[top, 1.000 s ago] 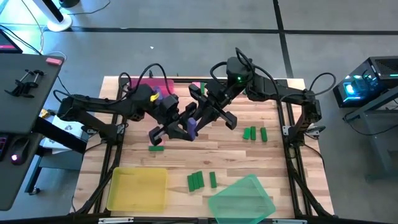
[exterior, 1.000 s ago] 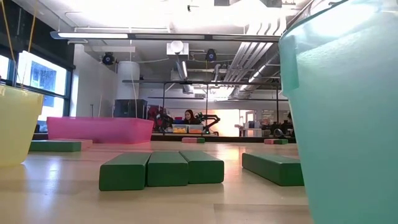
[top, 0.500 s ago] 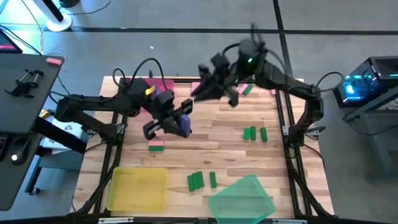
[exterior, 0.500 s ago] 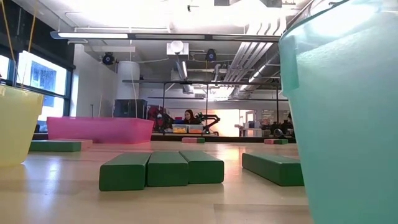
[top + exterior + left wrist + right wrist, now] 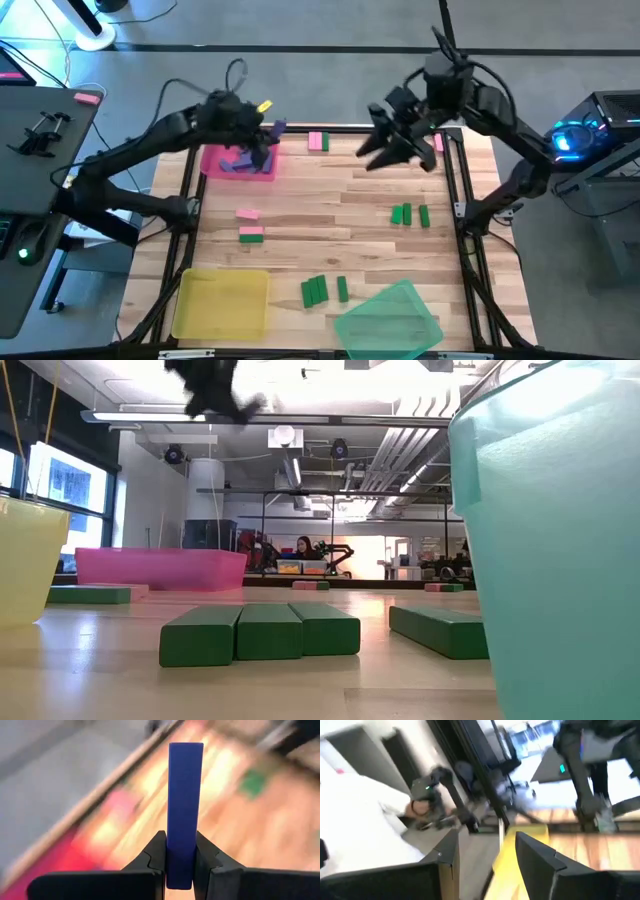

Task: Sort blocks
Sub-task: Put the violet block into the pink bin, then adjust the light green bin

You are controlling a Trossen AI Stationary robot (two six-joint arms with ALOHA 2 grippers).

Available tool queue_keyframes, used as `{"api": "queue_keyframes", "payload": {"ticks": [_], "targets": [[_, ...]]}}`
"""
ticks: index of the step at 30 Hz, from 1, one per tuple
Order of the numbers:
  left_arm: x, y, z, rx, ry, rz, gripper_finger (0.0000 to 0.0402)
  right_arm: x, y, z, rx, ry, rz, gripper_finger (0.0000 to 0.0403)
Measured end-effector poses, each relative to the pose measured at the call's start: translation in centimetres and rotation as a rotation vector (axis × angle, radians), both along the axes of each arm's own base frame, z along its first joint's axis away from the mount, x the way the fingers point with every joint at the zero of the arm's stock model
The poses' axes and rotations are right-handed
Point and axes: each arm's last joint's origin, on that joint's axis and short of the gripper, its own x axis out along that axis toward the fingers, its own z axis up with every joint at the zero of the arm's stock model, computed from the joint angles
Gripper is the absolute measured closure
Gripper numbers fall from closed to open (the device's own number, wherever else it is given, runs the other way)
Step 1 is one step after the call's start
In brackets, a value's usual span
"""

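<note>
1. The left gripper is clamped on a purple-blue block, which stands straight up between its two dark fingers and rises well past their tips.
2. In the high view that left gripper hangs over the pink tray at the far left of the table; the held block is hard to pick out there.
3. A purple-blue shape lies in the pink tray right under the claw, too blurred to call.
4. A pink block lies on the far edge of the table, between the two claws.
5. Nearer the front than the left claw lie another pink block and just beside it a green block, both well apart from the claw.
6. The right gripper is raised over the far right part of the table, and its fingers stand apart with nothing between them.
7. Three green blocks lie side by side on the table, nearer the front than the right claw and well below it.
8. Farther toward the front, more green blocks lie between the yellow tray and the green tray, far from both claws.
9. In the low view three of these green blocks sit side by side, touching, on the wood.
</note>
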Motion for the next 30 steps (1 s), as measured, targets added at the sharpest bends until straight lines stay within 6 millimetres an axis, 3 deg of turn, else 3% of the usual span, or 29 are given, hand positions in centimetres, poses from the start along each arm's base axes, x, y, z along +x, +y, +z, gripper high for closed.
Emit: {"api": "queue_keyframes", "payload": {"ticks": [4, 7, 13, 17, 24, 30], "targets": [[-1.2, 4.5, -5.0, -0.189, 0.321, 0.253, 0.0377, -0.5, 1.8, -1.3, -0.037, 0.154, -0.049, 0.0274], [-1.8, 7.3, -8.5, -0.261, 0.387, 0.347, 0.0377, -0.4, 3.0, -2.5, -0.089, 0.254, -0.088, 0.0274], [-2.4, 9.5, -12.9, -0.373, 0.469, 0.416, 0.0375, -0.1, 4.7, -5.0, -0.138, 0.454, -0.145, 0.0275], [-2.5, 9.7, -13.4, -0.352, 0.508, 0.438, 0.0319, -0.3, 5.5, -5.9, -0.121, 0.546, -0.141, 0.0275], [-2.7, 9.1, -12.4, -0.357, 0.467, 0.421, 0.0225, -0.6, 6.5, -6.2, -0.13, 0.596, -0.108, 0.0275], [-2.2, 7.2, -9.6, -0.53, 0.156, 0.271, 0.0204, -0.9, 8.1, -6.8, -0.112, 0.686, -0.064, 0.0284]]}}
